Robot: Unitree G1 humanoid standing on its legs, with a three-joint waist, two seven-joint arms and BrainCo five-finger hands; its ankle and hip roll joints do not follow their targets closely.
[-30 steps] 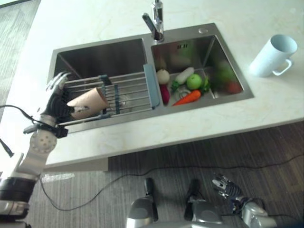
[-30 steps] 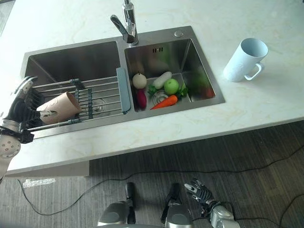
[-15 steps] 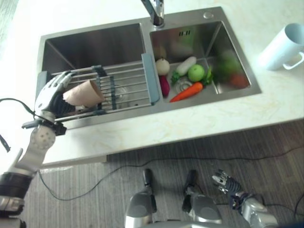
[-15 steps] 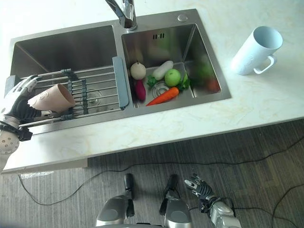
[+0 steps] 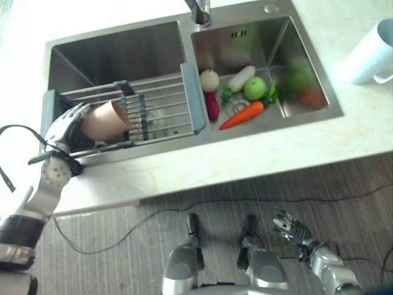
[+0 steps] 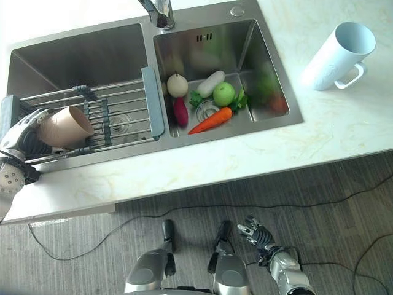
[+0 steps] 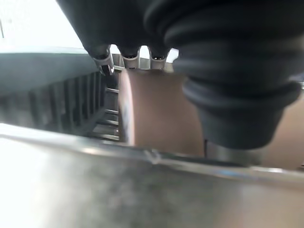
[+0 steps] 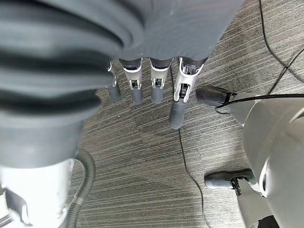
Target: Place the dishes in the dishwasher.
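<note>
A tan cup [image 5: 105, 119] lies on its side on the wire rack [image 5: 163, 110] that spans the left basin of the steel sink [image 5: 110, 55]. My left hand [image 5: 64, 127] is at the rack's left end, its fingers spread at the cup's base. In the left wrist view the cup [image 7: 156, 114] sits between the fingers and the thumb. A white mug [image 6: 338, 56] stands upright on the counter, right of the sink. My right hand [image 6: 255, 232] hangs low over the floor with straight fingers [image 8: 156, 80], holding nothing.
The right basin holds a carrot [image 5: 242, 115], a green apple [image 5: 255, 89], a white radish [image 5: 241, 78] and other vegetables. The faucet [image 5: 198, 9] stands behind the divider. The pale counter [image 5: 245, 153] ends at a front edge above the dark floor.
The left hand's fingers, spread at the cup a second ago, have moved lower, still spread. The camera has shifted, so the whole scene sits higher.
</note>
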